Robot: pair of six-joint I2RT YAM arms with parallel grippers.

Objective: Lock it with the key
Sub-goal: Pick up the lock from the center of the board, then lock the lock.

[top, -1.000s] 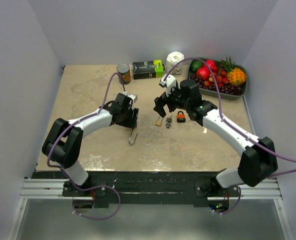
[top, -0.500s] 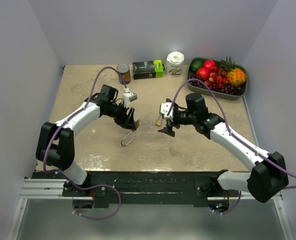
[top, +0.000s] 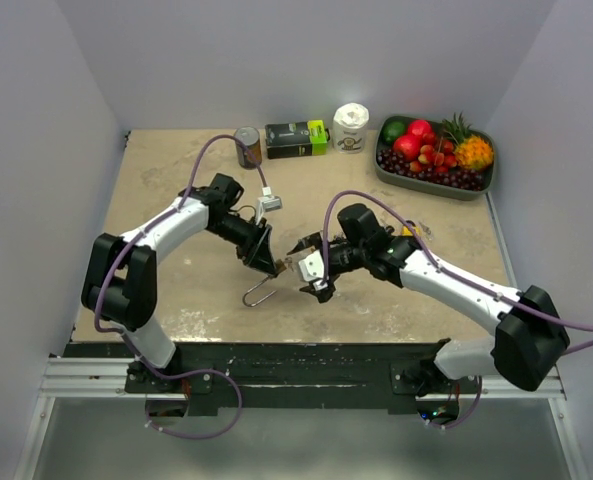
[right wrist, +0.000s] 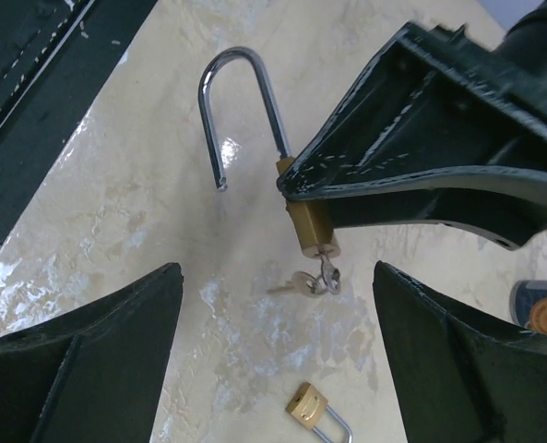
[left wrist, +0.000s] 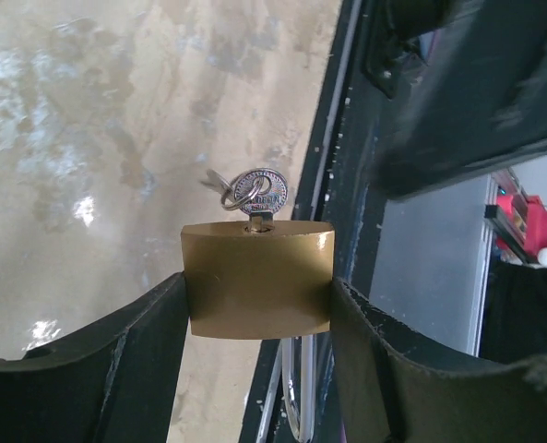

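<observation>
Sitting clamped in left pincer (left wrist: 257,314), padlock (left wrist: 257,272) holds key (left wrist: 255,190).

Beige marbled table (top: 176,180), things on top.
Along its far edge: a can (top: 247,146), a box (top: 297,138), a white tub (top: 351,128) and a fruit tray (top: 446,192); a small padlock (right wrist: 308,404) lies nearer the middle.

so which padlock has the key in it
The larger brass padlock gripped by the left pincer: key in its base, shackle open. The small padlock lying on the table shows no key.

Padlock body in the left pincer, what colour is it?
Brass-gold; the padlock body shows best in the left wrist view.
</observation>
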